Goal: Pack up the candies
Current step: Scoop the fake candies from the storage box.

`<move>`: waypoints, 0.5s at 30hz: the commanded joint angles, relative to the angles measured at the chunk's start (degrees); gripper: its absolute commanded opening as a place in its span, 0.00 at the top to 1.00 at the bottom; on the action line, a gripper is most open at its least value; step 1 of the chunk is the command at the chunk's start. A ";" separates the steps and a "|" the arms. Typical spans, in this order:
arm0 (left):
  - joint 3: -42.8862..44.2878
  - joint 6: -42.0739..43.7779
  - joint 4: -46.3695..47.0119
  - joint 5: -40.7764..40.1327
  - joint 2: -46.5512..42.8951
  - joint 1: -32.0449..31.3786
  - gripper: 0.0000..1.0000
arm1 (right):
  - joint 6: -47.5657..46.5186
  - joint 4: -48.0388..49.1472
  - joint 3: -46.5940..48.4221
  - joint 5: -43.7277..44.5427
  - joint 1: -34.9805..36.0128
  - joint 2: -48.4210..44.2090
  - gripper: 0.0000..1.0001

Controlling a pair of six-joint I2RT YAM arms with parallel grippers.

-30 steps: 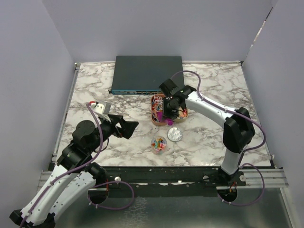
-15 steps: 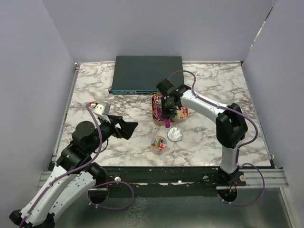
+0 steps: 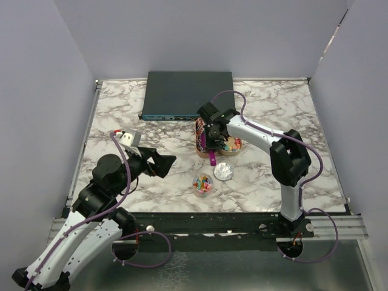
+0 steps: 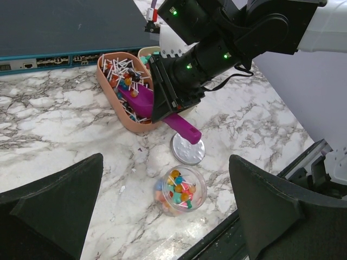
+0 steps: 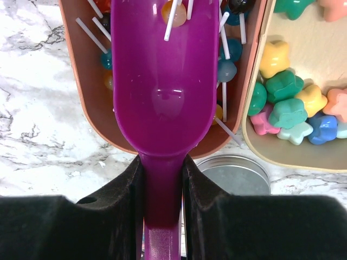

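- Candies (image 4: 178,188): they part-fill an open clear jar (image 4: 204,189) near the front of the worktop (image 4: 54,114). More sit in the pink tray (image 5: 70,65), on sticks, and the beige tray (image 5: 306,30), star-shaped.
- Handling, as judged: small, light and hard, so liable to roll and scatter. Lift by scoop, not by pinching.
- Purple scoop (image 5: 162,81): the bowl lies in the pink tray and is nearly empty.
- Right claw (image 5: 162,179): clamped on the scoop handle.
- Left claw (image 3: 159,162): spread wide, holding nothing, well apart from the jar.
- Lid (image 4: 187,149): flat, just beside the jar.
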 commanded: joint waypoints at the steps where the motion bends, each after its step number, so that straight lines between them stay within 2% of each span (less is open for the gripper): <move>1: 0.56 0.69 -0.75 -1.47 0.47 -0.37 0.01 | -1.60 -0.15 -0.46 5.67 -0.65 1.92 0.99; 15: 0.54 0.64 -0.76 -1.42 1.28 -0.42 0.01 | -5.64 6.67 -3.72 5.27 -0.52 2.55 0.99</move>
